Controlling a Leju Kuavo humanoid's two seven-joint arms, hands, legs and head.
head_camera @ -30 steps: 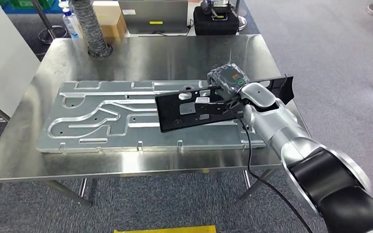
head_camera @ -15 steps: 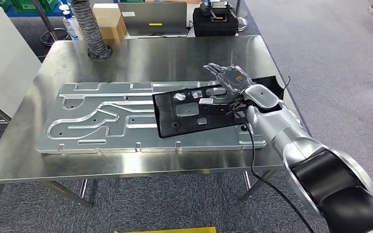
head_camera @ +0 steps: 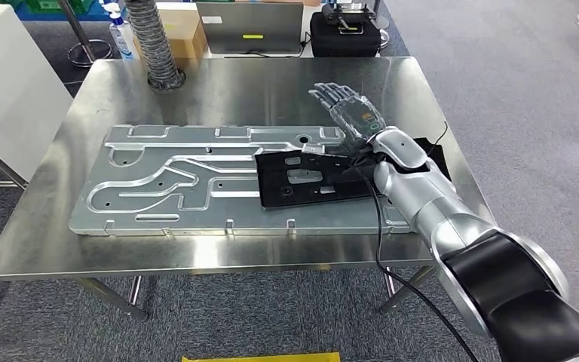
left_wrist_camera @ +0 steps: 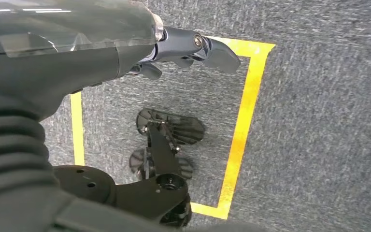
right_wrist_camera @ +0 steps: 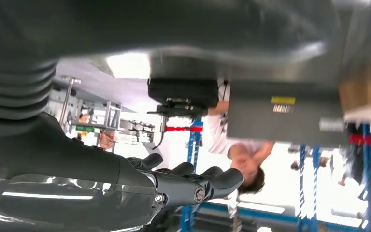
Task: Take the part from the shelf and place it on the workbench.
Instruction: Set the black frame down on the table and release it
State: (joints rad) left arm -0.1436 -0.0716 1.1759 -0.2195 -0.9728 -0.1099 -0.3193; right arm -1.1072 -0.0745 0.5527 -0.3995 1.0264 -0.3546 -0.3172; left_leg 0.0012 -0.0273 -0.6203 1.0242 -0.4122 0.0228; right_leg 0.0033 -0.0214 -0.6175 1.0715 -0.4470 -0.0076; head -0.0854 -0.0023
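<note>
1. We see the steel surface [head_camera: 219,87] carrying a large machined aluminium plate [head_camera: 173,181] with routed channels; it takes up most of the top

2. Black part [head_camera: 309,179]: lies flat on the right end of the aluminium plate, one end running under our right forearm toward the surface's right edge. Task judged near done, since the part rests on the bench

3. Handling judgement: thin flat panel with cut-outs, looks stiff and light; likely slides easily on bare metal. Best hold would be along a long edge or through a cut-out, not at a tip

4. Right hand [head_camera: 347,109]: released, fingers spread and extended above the part's far edge, holding nothing; whether it touches the part we cannot tell

5. Left hand [left_wrist_camera: 193,48]: hangs over grey carpet with yellow tape lines, fingers extended, nothing in it

6. Containers behind the surface: a cardboard box [head_camera: 185,30] and a black case [head_camera: 347,34]; contents hidden. A ribbed hose [head_camera: 154,41] stands at the far left corner
</note>
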